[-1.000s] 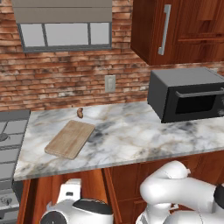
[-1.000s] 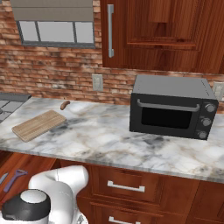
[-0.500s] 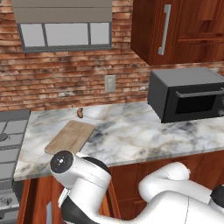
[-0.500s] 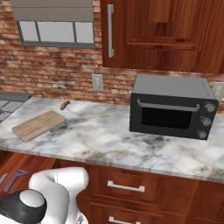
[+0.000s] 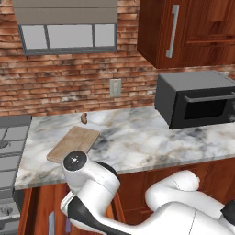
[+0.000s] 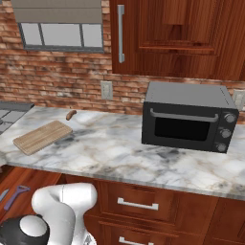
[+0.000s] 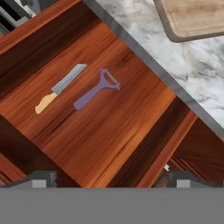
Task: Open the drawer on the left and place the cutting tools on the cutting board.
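so the gripper [image 7: 107, 179] hangs above the open drawer [image 7: 109, 131], fingertips [image 7: 39, 179] spread wide at the bottom of the hand view with nothing between them, so it's open and empty. directly under the camera on the drawer floor: the knife [image 7: 59, 87] with the yellow-orange handle, and just beside it, not touching, the purple peeler [image 7: 94, 91], both lying flat and roughly parallel. past the drawer's far edge is the marble counter [image 7: 175, 65], and on it a corner of the cutting board [image 7: 192, 17], bare. change over the last second: in the left base view the arm [image 5: 89, 183] swung up into frame in front of the counter and has kept rising and rotating; scene itself is fixed, so the base hasn't driven. in the right base view the peeler [image 6: 15, 196] sits in the drawer down at lower left, board [image 6: 42, 137] up on the counter. drawer step looks done; likely lining up for the first pick, neither tool moved yet.
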Available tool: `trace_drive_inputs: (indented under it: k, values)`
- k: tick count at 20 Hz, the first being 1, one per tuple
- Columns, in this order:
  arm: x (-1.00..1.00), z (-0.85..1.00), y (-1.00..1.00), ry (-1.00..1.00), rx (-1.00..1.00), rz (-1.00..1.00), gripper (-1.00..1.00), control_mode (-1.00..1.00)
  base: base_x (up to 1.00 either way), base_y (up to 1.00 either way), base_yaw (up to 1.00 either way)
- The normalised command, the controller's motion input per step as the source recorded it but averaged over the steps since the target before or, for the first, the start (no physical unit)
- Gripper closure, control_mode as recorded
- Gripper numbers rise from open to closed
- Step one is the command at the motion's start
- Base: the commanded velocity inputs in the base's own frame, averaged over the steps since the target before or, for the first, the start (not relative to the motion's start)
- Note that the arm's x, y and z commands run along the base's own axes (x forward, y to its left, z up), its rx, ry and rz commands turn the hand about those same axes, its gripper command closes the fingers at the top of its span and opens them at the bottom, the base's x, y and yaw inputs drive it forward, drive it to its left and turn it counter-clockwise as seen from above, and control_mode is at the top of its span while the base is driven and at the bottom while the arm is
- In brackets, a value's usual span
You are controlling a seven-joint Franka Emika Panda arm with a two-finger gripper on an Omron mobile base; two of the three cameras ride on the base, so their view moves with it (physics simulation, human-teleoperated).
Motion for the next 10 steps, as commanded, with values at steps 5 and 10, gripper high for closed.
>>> trace_drive_inputs:
  k: [5, 10]
  values:
    - [0.02, -0.27, 0.01, 0.12, 0.09, -0.08, -1.0, -1.0, 0.0, 0.0, 0.0]
    - [0.07, -0.2, 0.07, 0.07, 0.03, -0.02, -1.0, -1.0, 0.0, 0.0, 0.0]
